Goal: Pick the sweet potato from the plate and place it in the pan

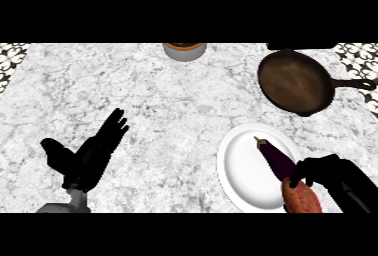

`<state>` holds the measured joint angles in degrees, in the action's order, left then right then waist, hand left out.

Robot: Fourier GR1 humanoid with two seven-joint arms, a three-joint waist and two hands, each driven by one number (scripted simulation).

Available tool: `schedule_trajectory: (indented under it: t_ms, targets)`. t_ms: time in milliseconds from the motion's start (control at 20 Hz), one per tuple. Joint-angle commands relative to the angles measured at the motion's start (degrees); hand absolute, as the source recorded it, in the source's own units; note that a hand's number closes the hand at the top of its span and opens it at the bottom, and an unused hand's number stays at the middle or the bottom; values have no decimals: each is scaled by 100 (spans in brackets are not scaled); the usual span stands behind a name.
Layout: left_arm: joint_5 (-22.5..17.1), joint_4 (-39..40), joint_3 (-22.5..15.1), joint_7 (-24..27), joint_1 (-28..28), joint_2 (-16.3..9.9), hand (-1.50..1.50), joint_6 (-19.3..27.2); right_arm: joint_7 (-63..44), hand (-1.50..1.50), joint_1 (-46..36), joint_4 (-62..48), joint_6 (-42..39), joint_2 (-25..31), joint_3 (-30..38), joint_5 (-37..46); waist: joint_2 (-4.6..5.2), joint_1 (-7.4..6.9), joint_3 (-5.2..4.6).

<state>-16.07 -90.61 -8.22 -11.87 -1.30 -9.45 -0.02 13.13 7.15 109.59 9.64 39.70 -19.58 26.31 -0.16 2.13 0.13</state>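
An orange sweet potato (301, 198) lies at the lower right of a white plate (244, 170), next to a purple eggplant (275, 157). My right hand (328, 172) is curled over the top end of the sweet potato, with the fingers bent down against it where it meets the eggplant. A dark brown pan (295, 82) rests at the back right, its handle pointing right. My left hand (92, 152) stays open at the lower left, fingers up, away from everything.
A grey pot with an orange rim (184, 50) stands at the back edge of the marble counter (148, 100). Patterned tiles show at both top corners.
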Motion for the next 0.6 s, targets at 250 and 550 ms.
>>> schedule_trajectory:
  t_ms: [250,550]
  targets:
    - [48,363,-51,-175,-404,157,0,-91,866,150,-616,-1514,-1309,163,1583,-2364,31,-231,-11]
    - [175,101,-110,-81,-281,161,0,-145,1453,150,-2291,-3731,-587,-433,1419,-993,44,-360,-8]
